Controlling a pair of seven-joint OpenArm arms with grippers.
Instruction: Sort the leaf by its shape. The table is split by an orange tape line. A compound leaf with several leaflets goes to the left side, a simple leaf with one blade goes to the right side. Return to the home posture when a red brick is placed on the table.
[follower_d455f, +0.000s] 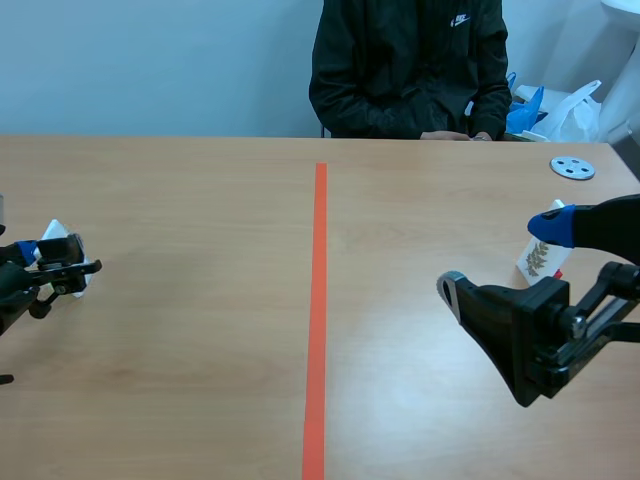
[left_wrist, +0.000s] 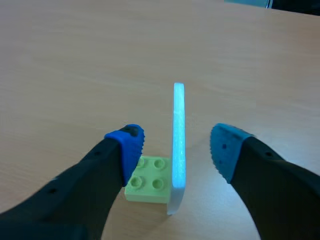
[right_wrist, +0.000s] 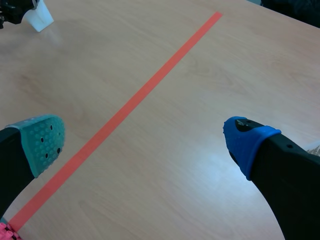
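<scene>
Leaf card (left_wrist: 179, 130) stood upright in a green brick (left_wrist: 147, 186), well left of the tape line (follower_d455f: 318, 300), between the spread fingers of the left gripper (left_wrist: 178, 144) and touching neither pad. Edge-on, its leaf was hidden. A clean grip would likely mean closing evenly on both flat faces above the brick, lest the card tip. The right gripper (right_wrist: 145, 141) hung open-fingered and empty.

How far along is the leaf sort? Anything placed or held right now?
Looks done: a white card stands upright against a green brick on the left side. In hand: nothing; the left tool is open around that card, the right tool open and empty. To do: a leaf card on the right side seems to show several leaflets, so it may need moving left.
</scene>
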